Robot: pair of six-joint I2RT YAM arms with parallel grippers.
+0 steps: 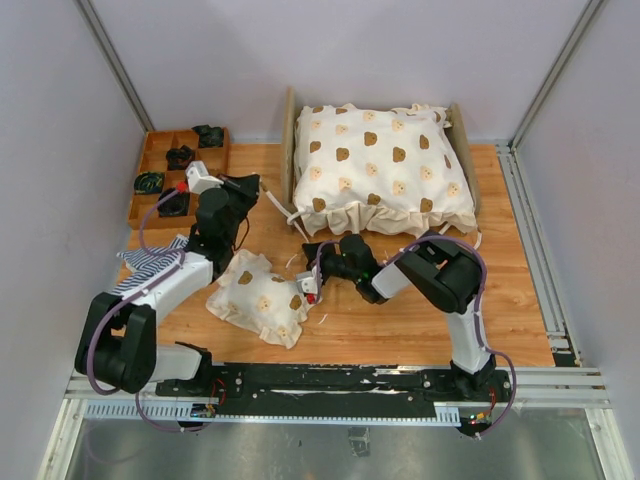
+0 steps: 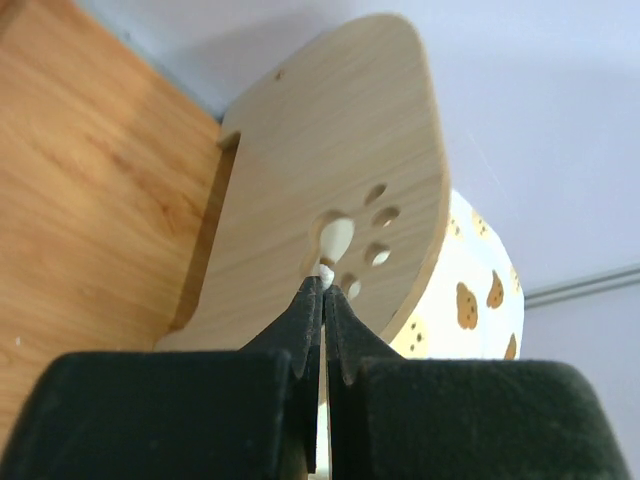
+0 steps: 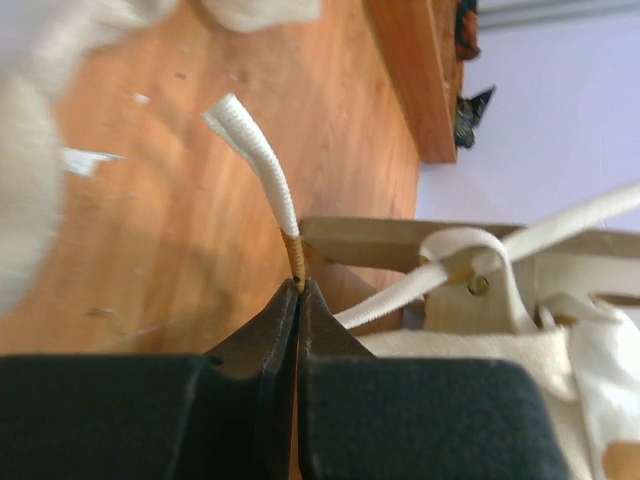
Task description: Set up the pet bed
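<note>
- The pet bed [image 1: 464, 150] stands right of the brown tray [image 1: 150, 150], with a bear-print quilt [image 1: 380, 165] piled on its frame.
- Right of the tray, both claws are pinched shut: the right gripper [image 3: 298, 285] on a gold-tipped white cord [image 3: 255, 160], the left gripper [image 2: 323, 285] seemingly on a tie end [image 2: 322, 268] before the headboard [image 2: 330, 150].
- Left to do, I judge: tying the cords and placing the small pillow [image 1: 258, 300] and striped mattress [image 1: 150, 262], which lie nearer than the tray.
- No writing is readable.

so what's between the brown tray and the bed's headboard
The left gripper, fingers shut on a white cord tip, over bare tabletop; the top view shows it between tray and headboard.
</note>
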